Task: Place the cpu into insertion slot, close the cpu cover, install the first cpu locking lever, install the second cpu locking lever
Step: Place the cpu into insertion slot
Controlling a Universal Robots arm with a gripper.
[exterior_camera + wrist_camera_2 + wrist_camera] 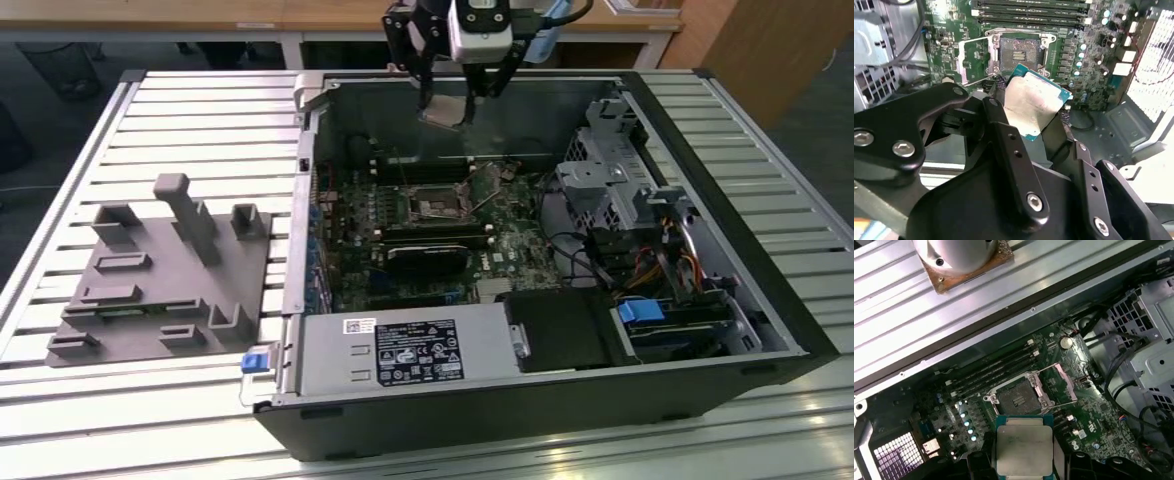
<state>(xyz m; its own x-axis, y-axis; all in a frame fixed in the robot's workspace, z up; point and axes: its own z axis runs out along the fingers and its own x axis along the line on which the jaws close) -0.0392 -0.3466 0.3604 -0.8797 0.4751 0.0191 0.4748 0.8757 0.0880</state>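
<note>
My gripper (454, 105) hangs over the back of the open computer case, shut on the cpu (447, 112), a flat square chip with a silvery-grey face. In both wrist views the cpu (1031, 102) (1023, 445) sits between the black fingers (999, 112), above the board and apart from it. The insertion slot (434, 203) (1019, 52) (1015, 397) lies bare, with its dark centre showing. Beside it the cpu cover (974, 60) (1060, 384) is swung open off the socket.
The case (787, 330) lies open on a slatted metal table (160, 110). Inside are long RAM slots (994, 372), a black block (427, 262), a drive cage (614, 180), cables (654, 270) and a power supply (400, 350). A grey fixture (160, 270) stands to the exterior view's left.
</note>
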